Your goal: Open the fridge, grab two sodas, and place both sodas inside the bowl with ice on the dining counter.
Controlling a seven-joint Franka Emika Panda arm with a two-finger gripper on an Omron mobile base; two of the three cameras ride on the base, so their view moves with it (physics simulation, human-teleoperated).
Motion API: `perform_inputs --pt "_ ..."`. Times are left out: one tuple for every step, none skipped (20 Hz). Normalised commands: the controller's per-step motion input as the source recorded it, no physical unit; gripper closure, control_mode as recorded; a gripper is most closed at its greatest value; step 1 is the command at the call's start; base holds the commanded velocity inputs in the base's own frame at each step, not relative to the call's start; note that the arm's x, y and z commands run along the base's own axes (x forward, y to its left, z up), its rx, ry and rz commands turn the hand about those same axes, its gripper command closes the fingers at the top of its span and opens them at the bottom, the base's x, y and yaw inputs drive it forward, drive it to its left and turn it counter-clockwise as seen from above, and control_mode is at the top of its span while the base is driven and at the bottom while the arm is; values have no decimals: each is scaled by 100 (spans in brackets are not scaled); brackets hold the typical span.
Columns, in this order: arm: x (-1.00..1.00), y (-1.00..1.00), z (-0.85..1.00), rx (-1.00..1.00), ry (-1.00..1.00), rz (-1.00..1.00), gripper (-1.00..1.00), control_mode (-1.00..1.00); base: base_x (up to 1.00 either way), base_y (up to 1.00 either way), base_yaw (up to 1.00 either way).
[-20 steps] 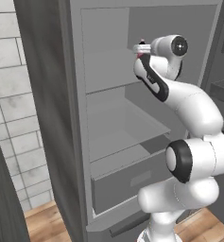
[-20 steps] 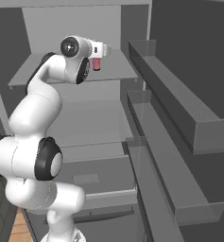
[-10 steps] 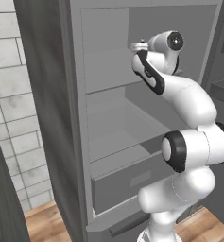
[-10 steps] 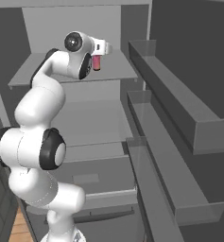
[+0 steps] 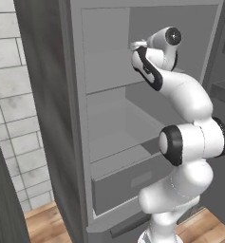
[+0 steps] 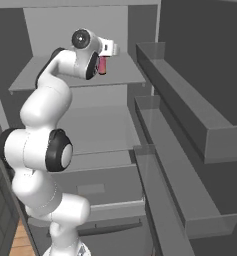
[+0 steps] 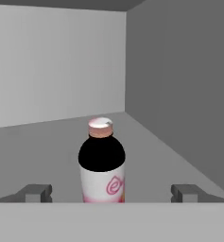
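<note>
the fridge (image 5: 76, 142) stands open, its door already swung aside, and the arm reaches up into the top compartment. over the last second the wrist has pushed deeper toward the back of the upper shelf (image 6: 75, 77), and the elbow has folded in closer to the cabinet, while the base views themselves have not shifted. so the arm alone has advanced, not the base.

the end effector (image 7: 111, 193) is spread wide, with nothing between its fingertips (image 7: 38, 192). straight ahead of it, centred in the gap and a little beyond the tips, stands a soda bottle (image 7: 102, 160): upright on the shelf, pale pink cap, dark upper body, white label with a pink swirl. in the right base view the soda shows as a pink sliver just past the end effector (image 6: 104, 65), near the right wall of the compartment.

my reading is that this is the approach for the first grasp: the bottle is lined up but not yet enclosed. a short further advance should bring the tips beside its body before pinching. a second soda and the bowl are not seen here.
</note>
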Motion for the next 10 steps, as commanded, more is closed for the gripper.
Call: perform_inputs --pt "13 0 -10 -2 7 0 -100 -100 0 0 0" --pt "11 0 -12 -3 6 0 -100 -100 0 0 0" --pt "10 0 -12 -2 6 0 -100 -100 0 0 0" --pt "11 0 -12 -3 7 0 -100 -100 0 0 0" --pt "8 0 -10 -2 7 0 -100 -100 0 0 0" --pt "8 0 -10 -2 7 0 -100 -100 0 0 0" --pt "8 1 -9 -1 7 0 -100 -100 0 0 0" --pt "9 3 -8 -1 6 0 -100 -100 0 0 0" --pt "10 4 -8 0 5 0 -100 -100 0 0 0" --pt "9 3 -9 0 5 0 -100 -100 0 0 0"
